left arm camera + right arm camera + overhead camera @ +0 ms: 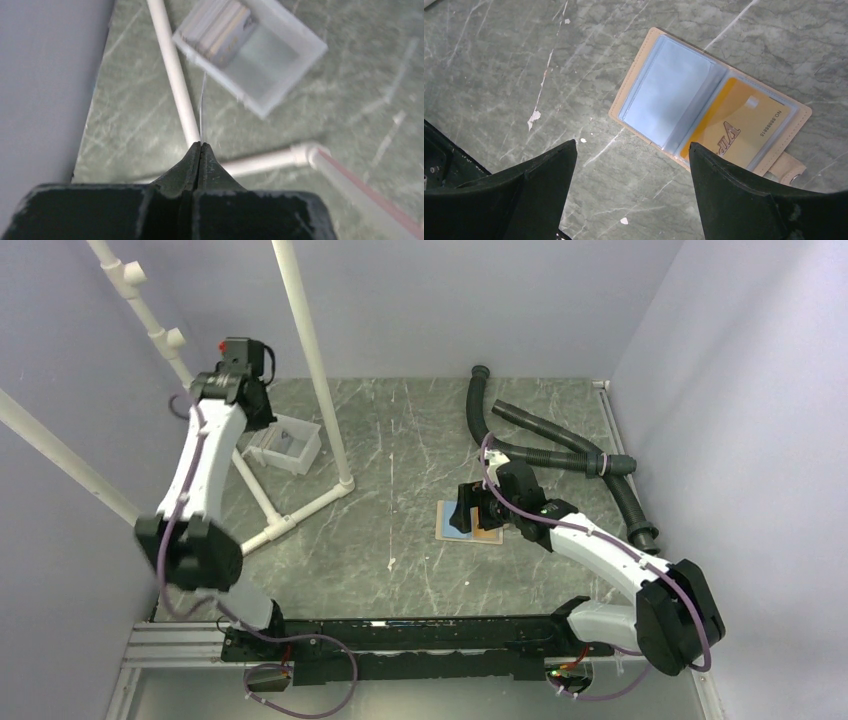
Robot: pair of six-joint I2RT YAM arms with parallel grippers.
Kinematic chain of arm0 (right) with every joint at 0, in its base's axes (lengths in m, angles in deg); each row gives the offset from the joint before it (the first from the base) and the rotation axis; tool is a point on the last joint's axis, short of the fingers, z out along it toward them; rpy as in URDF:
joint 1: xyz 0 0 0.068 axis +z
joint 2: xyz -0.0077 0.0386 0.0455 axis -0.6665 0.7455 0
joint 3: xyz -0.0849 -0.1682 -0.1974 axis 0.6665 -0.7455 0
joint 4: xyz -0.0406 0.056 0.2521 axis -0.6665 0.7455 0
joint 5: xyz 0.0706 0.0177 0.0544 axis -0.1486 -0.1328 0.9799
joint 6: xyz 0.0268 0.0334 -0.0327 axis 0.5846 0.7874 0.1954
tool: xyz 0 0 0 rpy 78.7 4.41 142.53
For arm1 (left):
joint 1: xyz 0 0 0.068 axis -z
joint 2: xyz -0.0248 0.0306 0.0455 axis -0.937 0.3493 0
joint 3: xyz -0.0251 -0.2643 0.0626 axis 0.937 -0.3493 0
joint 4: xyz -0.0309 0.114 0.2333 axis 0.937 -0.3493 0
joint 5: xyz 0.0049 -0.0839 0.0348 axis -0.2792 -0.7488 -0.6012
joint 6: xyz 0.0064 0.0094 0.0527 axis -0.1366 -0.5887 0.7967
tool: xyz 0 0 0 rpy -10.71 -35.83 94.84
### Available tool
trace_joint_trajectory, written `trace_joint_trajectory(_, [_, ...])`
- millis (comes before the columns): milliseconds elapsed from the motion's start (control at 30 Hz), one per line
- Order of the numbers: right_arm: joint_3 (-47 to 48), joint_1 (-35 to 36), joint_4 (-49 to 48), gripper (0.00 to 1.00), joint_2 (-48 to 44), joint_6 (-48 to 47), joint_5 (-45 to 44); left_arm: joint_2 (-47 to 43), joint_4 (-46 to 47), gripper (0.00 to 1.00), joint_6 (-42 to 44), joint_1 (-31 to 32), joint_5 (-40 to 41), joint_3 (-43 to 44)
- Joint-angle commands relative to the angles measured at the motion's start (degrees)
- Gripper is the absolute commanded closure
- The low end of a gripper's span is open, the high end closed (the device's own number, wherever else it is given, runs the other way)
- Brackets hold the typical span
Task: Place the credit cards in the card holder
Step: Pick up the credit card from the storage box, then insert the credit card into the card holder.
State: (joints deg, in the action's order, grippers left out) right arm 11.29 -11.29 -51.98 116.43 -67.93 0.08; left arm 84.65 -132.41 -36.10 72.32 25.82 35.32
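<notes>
The card holder lies open on the table, pale blue sleeves up, with its snap tab at the right. A golden-brown credit card sits in its right sleeve. My right gripper is open and empty, hovering just over the holder's near edge; it shows in the top view above the holder. My left gripper is shut on a thin card seen edge-on, raised above the white tray. Several more cards stand in that tray. In the top view the left gripper is at the far left.
A white PVC pipe frame stands beside the tray, with its floor bars under my left gripper. Black corrugated hoses lie at the back right. Lilac walls close in the table on three sides.
</notes>
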Motion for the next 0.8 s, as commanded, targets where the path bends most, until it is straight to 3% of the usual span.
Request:
trace_joint_trajectory(0, [1.9, 0.2, -0.6, 0.15, 0.6, -0.3, 1.8, -19.7, -4.1, 1.00, -8.0, -0.2, -11.5, -11.9])
trace_joint_trajectory(167, [1.4, 0.4, -6.4, 0.16, 2.0, 1.1, 16.3, -39.2, 6.5, 1.00, -6.0, -0.2, -42.7, -29.6])
trace_joint_trajectory(300, [0.5, 2.6, -14.7, 0.17, 1.5, 3.9, 25.6, -51.3, 26.5, 1.00, -11.0, -0.1, -71.7, -43.5])
trace_joint_trajectory(367, [-0.7, 4.2, -20.9, 0.18, 0.3, 7.3, 30.0, -54.8, 42.3, 1.00, -20.9, 0.4, -80.0, -50.4])
trace_joint_trajectory(433, [-1.7, 5.2, -28.1, 0.18, -1.0, 12.0, 33.2, -56.2, 64.1, 1.00, -33.8, 2.8, -82.1, -59.3])
trace_joint_trajectory(500, [-3.3, 5.4, -34.9, 0.18, -2.3, 17.6, 35.2, -55.8, 78.2, 1.00, -39.1, 7.4, -79.0, -64.5])
trace_joint_trajectory(633, [-5.7, 5.3, -44.4, 0.17, -5.1, 26.4, 34.5, -50.9, 84.4, 1.00, -35.0, 19.7, -69.7, -66.5])
trace_joint_trajectory(767, [-8.1, 4.1, -53.2, 0.22, -5.9, 34.3, 34.7, -45.9, 91.9, 1.00, -35.2, 23.1, -67.0, -67.3])
